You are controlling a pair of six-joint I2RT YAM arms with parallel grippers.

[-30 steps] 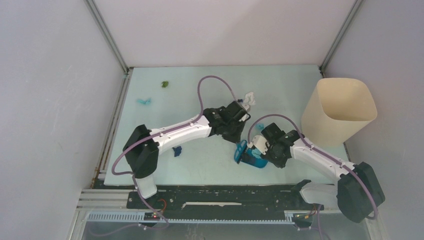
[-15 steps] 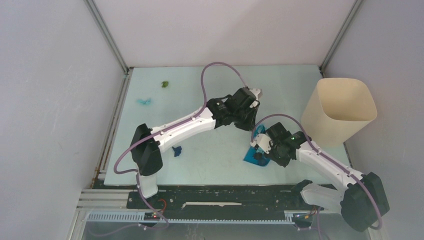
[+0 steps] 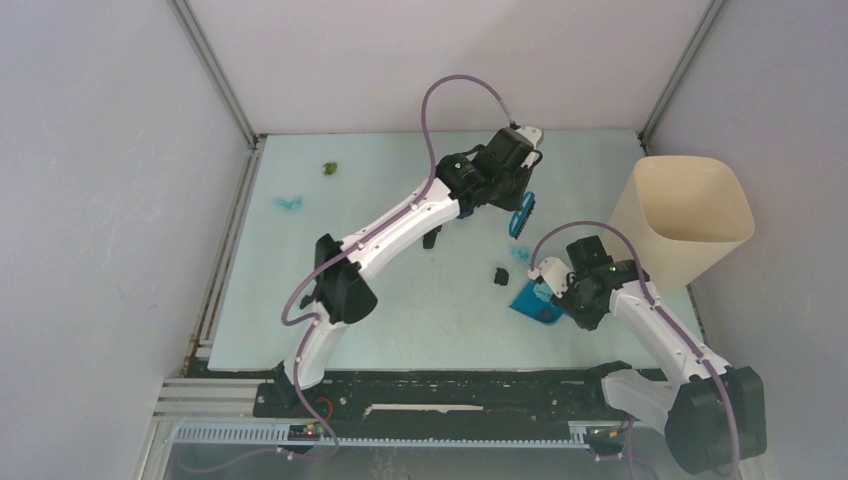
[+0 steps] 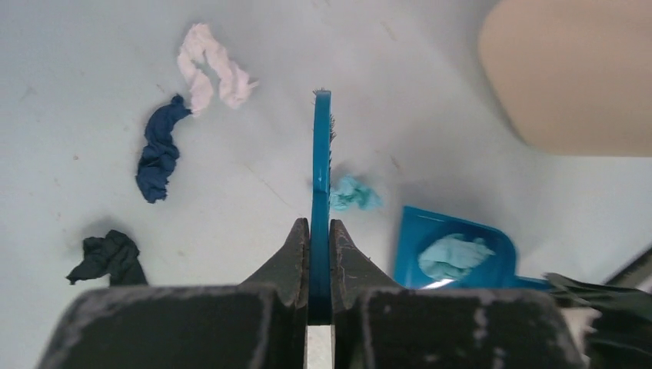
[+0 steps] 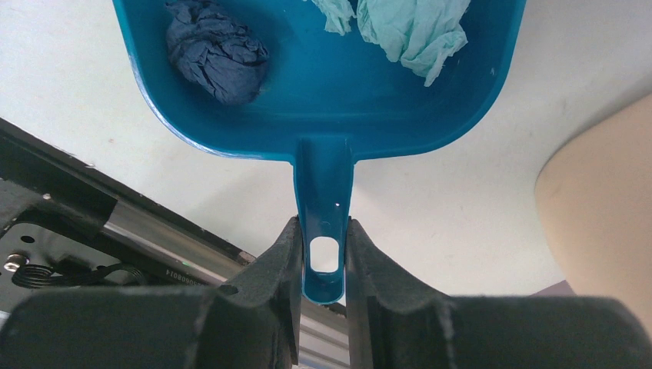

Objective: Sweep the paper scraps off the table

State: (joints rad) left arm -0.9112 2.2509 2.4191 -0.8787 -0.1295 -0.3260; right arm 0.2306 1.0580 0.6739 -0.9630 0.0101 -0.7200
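My left gripper (image 3: 519,186) is shut on the small blue brush (image 3: 522,213) and holds it off the table (image 3: 400,300) at the back right. In the left wrist view the brush (image 4: 321,154) runs edge-on out of the shut gripper (image 4: 315,224). Around it lie a white scrap (image 4: 211,65), a navy scrap (image 4: 158,150), a black scrap (image 4: 108,257) and a cyan scrap (image 4: 354,192). My right gripper (image 5: 321,223) is shut on the handle of the blue dustpan (image 5: 330,100), which holds a navy wad (image 5: 217,50) and a cyan wad (image 5: 415,27).
The tall cream bin (image 3: 680,220) stands at the right edge, close to the dustpan (image 3: 535,300). A green scrap (image 3: 329,168) and a cyan-blue scrap (image 3: 288,202) lie at the far left. The black scrap (image 3: 499,274) lies left of the dustpan. Metal rails run along the near edge.
My left arm has swung from the table's middle to the back right, lifting the brush. The dustpan has shifted right towards the bin. The black and cyan scraps now show.
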